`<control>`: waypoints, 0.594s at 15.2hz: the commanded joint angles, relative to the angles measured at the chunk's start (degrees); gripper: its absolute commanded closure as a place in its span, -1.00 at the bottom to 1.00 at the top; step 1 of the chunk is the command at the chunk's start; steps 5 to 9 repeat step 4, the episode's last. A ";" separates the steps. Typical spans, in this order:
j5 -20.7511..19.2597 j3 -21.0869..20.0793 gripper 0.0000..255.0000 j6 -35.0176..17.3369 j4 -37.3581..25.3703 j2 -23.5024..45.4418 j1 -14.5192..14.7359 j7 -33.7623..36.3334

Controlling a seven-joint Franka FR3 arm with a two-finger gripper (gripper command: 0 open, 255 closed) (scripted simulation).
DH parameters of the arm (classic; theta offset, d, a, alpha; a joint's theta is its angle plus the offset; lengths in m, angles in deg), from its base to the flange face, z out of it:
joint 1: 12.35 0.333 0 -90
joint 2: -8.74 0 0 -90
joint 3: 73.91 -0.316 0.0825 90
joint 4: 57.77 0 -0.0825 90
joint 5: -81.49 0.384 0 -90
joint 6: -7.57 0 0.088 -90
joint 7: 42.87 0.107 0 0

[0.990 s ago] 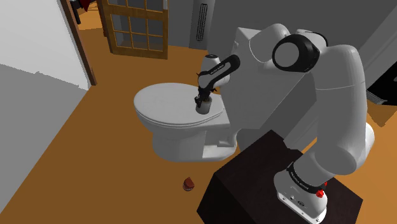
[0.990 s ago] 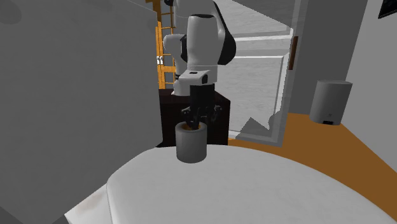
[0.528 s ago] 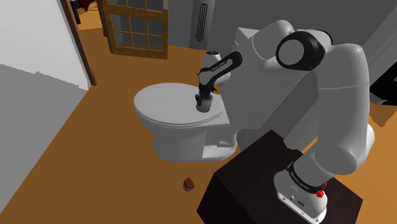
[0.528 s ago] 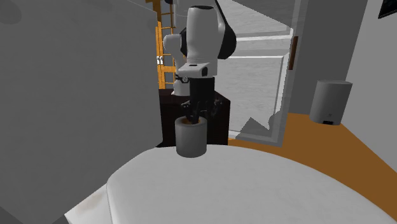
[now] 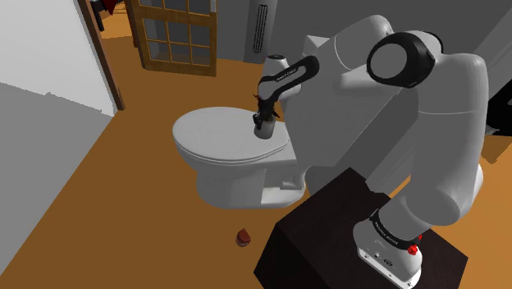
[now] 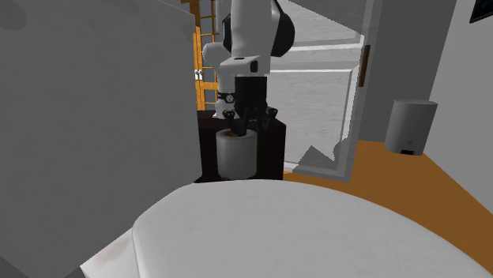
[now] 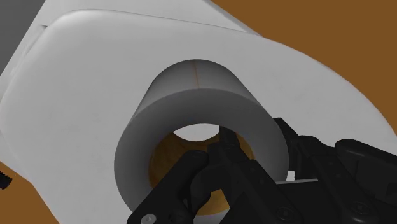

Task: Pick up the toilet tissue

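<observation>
One relation decides the lift: the pale grey toilet tissue roll [image 5: 263, 128] stands with its long axis upright, directly under the all-black two-finger gripper [image 5: 264, 117], so hand and roll share one vertical line.

Reading the shoulder view from its left, a brown wooden glazed door [image 5: 176, 33] comes first. Next is the white toilet's closed oval lid [image 5: 209, 135], then the roll at the lid's rear edge, close to the white boxy cistern [image 5: 328, 123]. The dark box stand [image 5: 328, 238] sits at the lower right.

In the second exterior view the roll [image 6: 237, 154] hangs beneath the gripper [image 6: 245, 126]. Its base is clearly off the lid [image 6: 276, 229]. A grey cylindrical bin [image 6: 409, 125] stands well apart at that view's right.

From the wrist, the roll [image 7: 203, 105] shows its brown card core. One finger [image 7: 210, 181] reaches down inside the core and the other lies against the outer wall, so the jaws are closed on the roll's wall, pinching it between them.

Judged from this, the grip is made and what remains is to keep raising the roll straight up along that axis. A pinch on one side of a soft wall could let the roll tilt or slip if the hand swings sideways.
</observation>
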 commanded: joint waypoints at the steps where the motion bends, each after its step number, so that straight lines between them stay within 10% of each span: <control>1: 0.01 -0.03 1.00 1.10 -0.08 -1.05 0.06 0.07; 9: 0.03 -0.04 1.00 1.73 -0.10 -1.65 0.05 0.06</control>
